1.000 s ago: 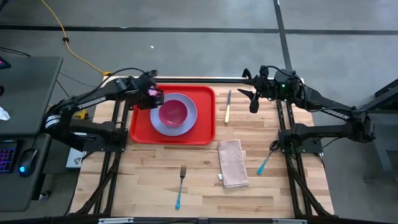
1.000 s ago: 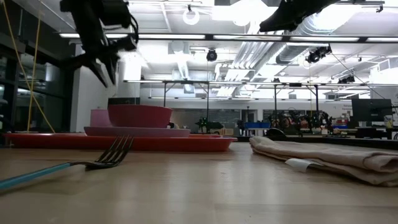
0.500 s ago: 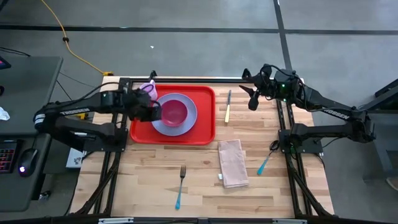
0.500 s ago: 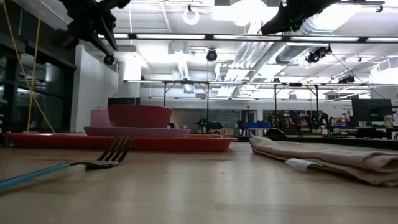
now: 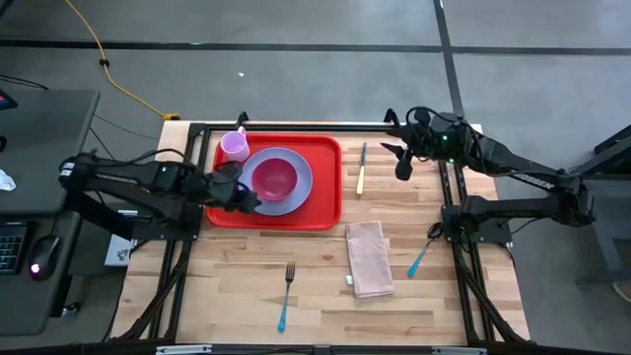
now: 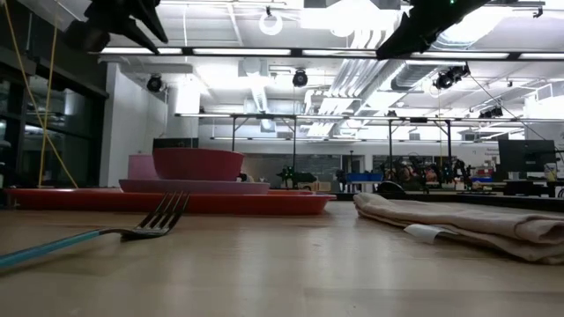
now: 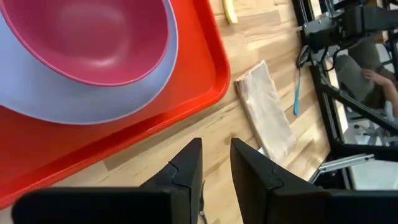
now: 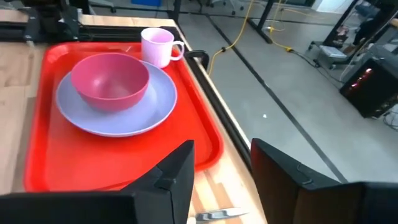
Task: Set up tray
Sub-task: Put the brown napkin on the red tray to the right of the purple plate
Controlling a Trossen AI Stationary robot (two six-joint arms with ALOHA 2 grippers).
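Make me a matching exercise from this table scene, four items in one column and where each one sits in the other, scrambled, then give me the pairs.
Items:
1. pink bowl
2. pink mug
3. fork
4. napkin

Places:
A. bare wood, near edge of the table, teal handle
B. on the lavender plate
C. bare wood, just off the tray's near right corner
D. in a far corner of the tray

Pairs: 1-B, 2-D, 3-A, 4-C

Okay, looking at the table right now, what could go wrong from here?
The left end effector hangs well above the table, by the near left side of the plate and bowl; dropping lower might knock them across the tray. The mug sits in the tray's far corner near that arm, so a sweep might tip it.
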